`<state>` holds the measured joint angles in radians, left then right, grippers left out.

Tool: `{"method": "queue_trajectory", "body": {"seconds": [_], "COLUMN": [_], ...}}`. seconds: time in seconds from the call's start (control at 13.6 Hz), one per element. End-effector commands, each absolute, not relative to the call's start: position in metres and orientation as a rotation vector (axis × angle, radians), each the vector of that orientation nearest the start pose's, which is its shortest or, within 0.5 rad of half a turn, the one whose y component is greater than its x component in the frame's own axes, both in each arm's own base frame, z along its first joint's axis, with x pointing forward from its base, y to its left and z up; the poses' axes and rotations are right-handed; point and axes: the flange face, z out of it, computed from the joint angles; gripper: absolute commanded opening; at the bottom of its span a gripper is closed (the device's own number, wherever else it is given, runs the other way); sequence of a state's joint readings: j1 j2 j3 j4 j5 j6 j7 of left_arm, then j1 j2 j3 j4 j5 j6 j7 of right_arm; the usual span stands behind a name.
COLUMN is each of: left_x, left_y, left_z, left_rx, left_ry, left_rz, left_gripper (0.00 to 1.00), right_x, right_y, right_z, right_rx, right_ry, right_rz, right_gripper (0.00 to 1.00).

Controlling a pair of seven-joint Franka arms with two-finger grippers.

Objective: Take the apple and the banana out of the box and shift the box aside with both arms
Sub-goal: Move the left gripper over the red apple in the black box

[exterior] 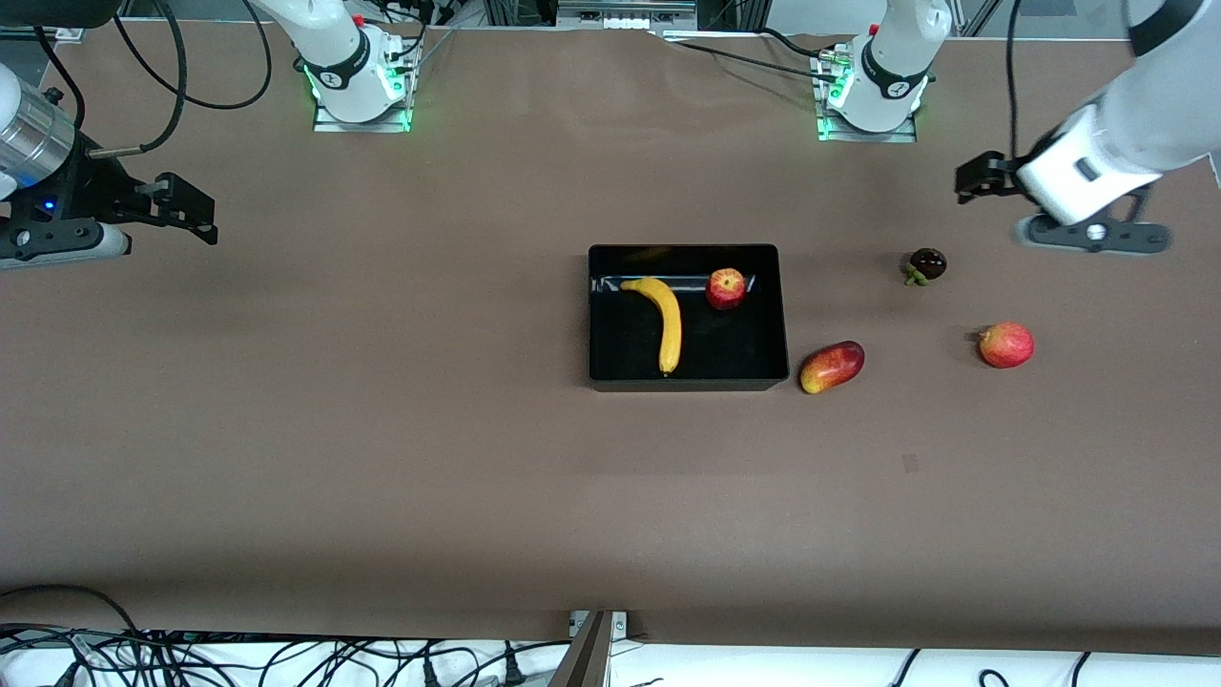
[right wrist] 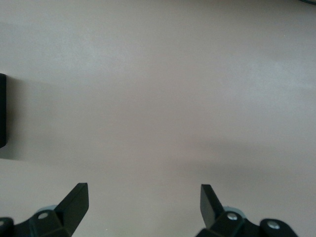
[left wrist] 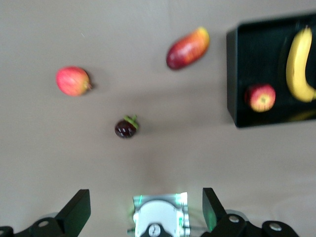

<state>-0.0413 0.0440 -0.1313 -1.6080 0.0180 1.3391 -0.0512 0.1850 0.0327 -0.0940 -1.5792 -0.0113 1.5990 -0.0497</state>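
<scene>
The black box [exterior: 687, 384] sits mid-table. The yellow banana [exterior: 665, 320] and the small red apple [exterior: 726, 288] lie inside it, apart from each other. My left gripper [exterior: 978, 178] is open and empty, up over the table toward the left arm's end. Its wrist view shows the box wall [left wrist: 232, 74], the apple [left wrist: 260, 97] and the banana [left wrist: 299, 64], with the open left gripper [left wrist: 145, 207] far from them. My right gripper [exterior: 186, 205] is open and empty, over bare table at the right arm's end; it also shows in its own wrist view [right wrist: 143, 202].
An oval red-yellow mango [exterior: 832, 367] lies just beside the box's near corner. A round red fruit with a tiny crown [exterior: 1006, 344] and a small dark fruit with a green stem [exterior: 926, 264] lie toward the left arm's end. Cables hang along the near table edge.
</scene>
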Motion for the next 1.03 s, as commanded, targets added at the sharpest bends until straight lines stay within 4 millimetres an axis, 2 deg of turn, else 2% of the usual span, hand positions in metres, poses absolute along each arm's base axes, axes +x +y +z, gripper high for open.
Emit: {"method": "queue_trajectory", "body": {"seconds": [0.0, 0.15, 0.37, 0.51, 0.59, 0.66, 0.73, 0.81, 0.96], "left_x": [0.545, 0.553, 0.557, 0.563, 0.559, 0.553, 0.537, 0.522, 0.507], "left_y": [-0.135, -0.179, -0.246, -0.279, -0.300, -0.313, -0.331, -0.339, -0.337], "left_z": [0.528, 0.503, 0.463, 0.424, 0.404, 0.379, 0.353, 0.331, 0.301], "left_rx": [-3.027, -3.042, -3.063, -3.080, -3.077, -3.060, -3.039, -3.041, -3.040], "left_ry": [0.309, 0.344, 0.200, 0.088, 0.036, -0.015, -0.043, -0.058, -0.038], "left_rz": [0.552, 0.501, 0.449, 0.416, 0.402, 0.432, 0.441, 0.421, 0.378], "left_gripper": [1.00, 1.00, 1.00, 1.00, 1.00, 1.00, 1.00, 1.00, 1.00], "right_x": [0.566, 0.566, 0.566, 0.566, 0.566, 0.566, 0.566, 0.566, 0.566], "right_y": [0.050, 0.050, 0.050, 0.050, 0.050, 0.050, 0.050, 0.050, 0.050], "right_z": [0.609, 0.610, 0.609, 0.609, 0.610, 0.610, 0.610, 0.609, 0.610], "right_rx": [-3.151, -3.149, -3.149, -3.149, -3.149, -3.149, -3.149, -3.149, -3.151], "right_ry": [-0.209, -0.209, -0.209, -0.209, -0.209, -0.209, -0.209, -0.209, -0.209], "right_rz": [0.009, 0.007, 0.009, 0.009, 0.007, 0.006, 0.006, 0.009, 0.006], "right_gripper": [1.00, 1.00, 1.00, 1.00, 1.00, 1.00, 1.00, 1.00, 1.00]}}
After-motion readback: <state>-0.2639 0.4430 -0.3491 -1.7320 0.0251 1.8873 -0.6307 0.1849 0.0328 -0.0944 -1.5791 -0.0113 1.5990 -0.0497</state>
